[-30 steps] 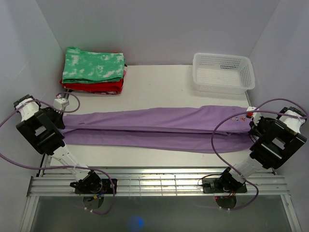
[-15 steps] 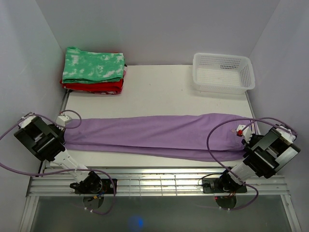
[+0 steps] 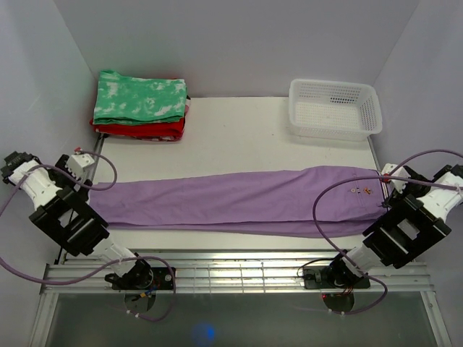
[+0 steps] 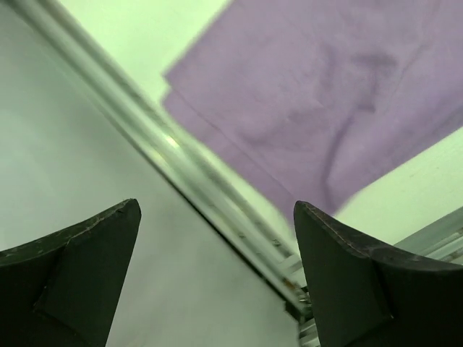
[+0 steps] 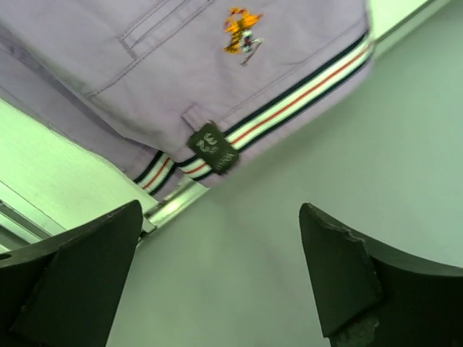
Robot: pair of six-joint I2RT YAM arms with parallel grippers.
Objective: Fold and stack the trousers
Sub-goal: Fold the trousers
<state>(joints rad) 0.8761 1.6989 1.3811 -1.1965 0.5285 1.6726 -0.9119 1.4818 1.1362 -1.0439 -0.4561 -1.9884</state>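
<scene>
1. White surface (image 3: 239, 130) between pale walls; a white basket (image 3: 334, 130) sits at its far right corner.
2. Lavender trousers (image 3: 239, 202) lie folded lengthwise across the surface.
3. The right wrist view shows their striped waistband (image 5: 289, 94).
4. Both the left tool (image 4: 215, 208) and the right tool (image 5: 221, 208) have fingers apart, holding nothing.

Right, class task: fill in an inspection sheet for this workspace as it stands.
Surface: white table, no spills seen.
Job's things: lavender trousers flat across the table, legs doubled together, waistband at the right.
Clutter: green-and-white garment stacked on red garment, far left; white basket, far right.
Grippers: left gripper and right gripper, fingers open, holding nothing, near the trousers' ends.
Cables: purple cables loop from both arms; one passes over the waist end.
Surroundings: plain walls; metal rails at the near edge.
</scene>
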